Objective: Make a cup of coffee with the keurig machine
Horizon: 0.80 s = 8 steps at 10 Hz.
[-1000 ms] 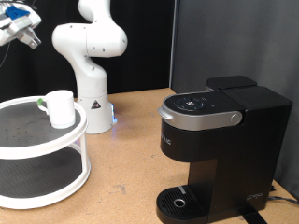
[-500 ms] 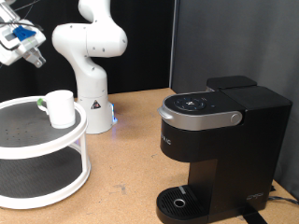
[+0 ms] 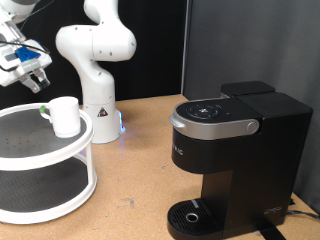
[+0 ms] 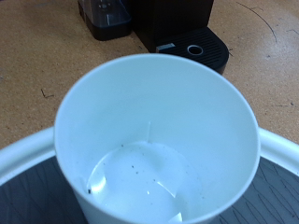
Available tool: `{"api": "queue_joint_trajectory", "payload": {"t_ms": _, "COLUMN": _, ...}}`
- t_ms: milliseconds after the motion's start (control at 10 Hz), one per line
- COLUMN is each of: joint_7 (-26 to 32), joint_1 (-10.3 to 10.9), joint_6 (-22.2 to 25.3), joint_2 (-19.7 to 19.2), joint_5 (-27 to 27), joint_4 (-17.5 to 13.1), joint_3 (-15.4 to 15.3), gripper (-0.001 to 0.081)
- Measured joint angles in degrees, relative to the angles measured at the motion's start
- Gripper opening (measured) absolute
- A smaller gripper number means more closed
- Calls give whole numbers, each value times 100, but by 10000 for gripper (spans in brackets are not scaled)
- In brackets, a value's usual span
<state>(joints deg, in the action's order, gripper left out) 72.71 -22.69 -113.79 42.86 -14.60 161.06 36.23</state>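
Note:
The white cup (image 3: 65, 115) stands upright on the top tier of a round white stand (image 3: 75, 150) at the exterior view's left. My gripper (image 3: 36, 82) hangs above and to the left of the cup, apart from it, fingers spread and empty. In the wrist view the cup (image 4: 154, 140) fills the frame from above; it holds nothing but a few dark specks. My fingers do not show there. The black keurig machine (image 3: 230, 150) stands at the exterior view's right with its lid down and its drip tray (image 3: 190, 215) bare. It also shows in the wrist view (image 4: 173, 23).
A small green bit (image 3: 45, 108) sits on the cup's handle, at its left. The stand has a dark lower tier (image 3: 40, 185). The robot's white base (image 3: 97, 70) stands behind on the wooden table (image 3: 135, 160). A black curtain hangs at the back.
My gripper has come down and a little to the right from the exterior view's top left corner towards the cup. The cup and the machine have not moved.

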Motion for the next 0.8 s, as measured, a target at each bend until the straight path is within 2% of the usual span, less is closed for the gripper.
{"api": "queue_joint_trajectory", "payload": {"t_ms": 100, "joint_7": 94, "joint_1": 6, "joint_6": -89, "joint_2": -71, "joint_5": 0, "joint_4": 13, "joint_3": 35, "gripper": 390}}
{"api": "queue_joint_trajectory", "payload": {"t_ms": 200, "joint_7": 206, "joint_1": 30, "joint_6": -196, "joint_2": -139, "joint_5": -18, "joint_4": 21, "joint_3": 90, "gripper": 390}}
{"api": "queue_joint_trajectory", "payload": {"t_ms": 300, "joint_7": 301, "joint_1": 48, "joint_6": -289, "joint_2": -193, "joint_5": -48, "joint_4": 25, "joint_3": 135, "gripper": 585}}
{"api": "queue_joint_trajectory", "payload": {"t_ms": 400, "joint_7": 377, "joint_1": 66, "joint_6": -411, "joint_2": -248, "joint_5": -79, "joint_4": 40, "joint_3": 169, "gripper": 585}}
{"api": "queue_joint_trajectory", "payload": {"t_ms": 500, "joint_7": 419, "joint_1": 98, "joint_6": -521, "joint_2": -300, "joint_5": -137, "joint_4": 61, "joint_3": 202, "gripper": 720}}
{"api": "queue_joint_trajectory", "payload": {"t_ms": 600, "joint_7": 445, "joint_1": 154, "joint_6": -615, "joint_2": -370, "joint_5": -223, "joint_4": 73, "joint_3": 234, "gripper": 780}}
{"api": "queue_joint_trajectory", "payload": {"t_ms": 800, "joint_7": 447, "joint_1": 286, "joint_6": -739, "joint_2": -521, "joint_5": -428, "joint_4": 81, "joint_3": 251, "gripper": 803}}
